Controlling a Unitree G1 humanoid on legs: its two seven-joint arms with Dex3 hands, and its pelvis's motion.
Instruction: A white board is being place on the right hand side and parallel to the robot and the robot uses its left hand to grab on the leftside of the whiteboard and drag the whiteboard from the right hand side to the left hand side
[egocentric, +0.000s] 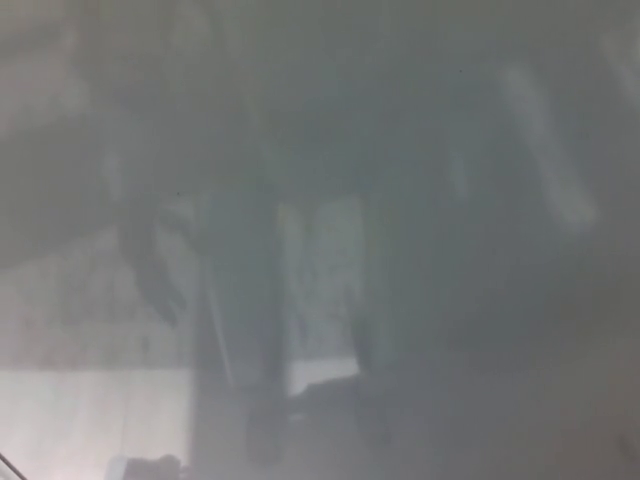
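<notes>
View: hazy and badly blurred throughout; few outlines sharp enough to read.

Whiteboard (450, 150): seemingly the grey, glossy surface filling almost the whole head view, spread on every side of the dark reflection and reaching far out to its right; edges not traceable through the haze.

Left hand (160, 270): out of view; only a dark, smeared reflection left of centre, narrowing downward. Impossible to tell whether open or closed, or whether holding anything. Contact with the whiteboard also impossible to judge, since the hand is out of view.

Dark bands (262, 330): two upright, shadowy stripes just to the right of the dark reflection, running down toward the lower edge.

Light panel (320, 280): paler, faintly textured area between the two bands, further right of the dark reflection.

Pale patch (90, 420): brighter, whitish area below the dark reflection and a little to its left, in the lower left corner.

Dark lump (150, 466): small blackish form straight below the dark reflection, at the very bottom edge; too blurred to identify.

Pale streak (545, 140): slanted lighter smear far to the right of the dark reflection and above it.
</notes>
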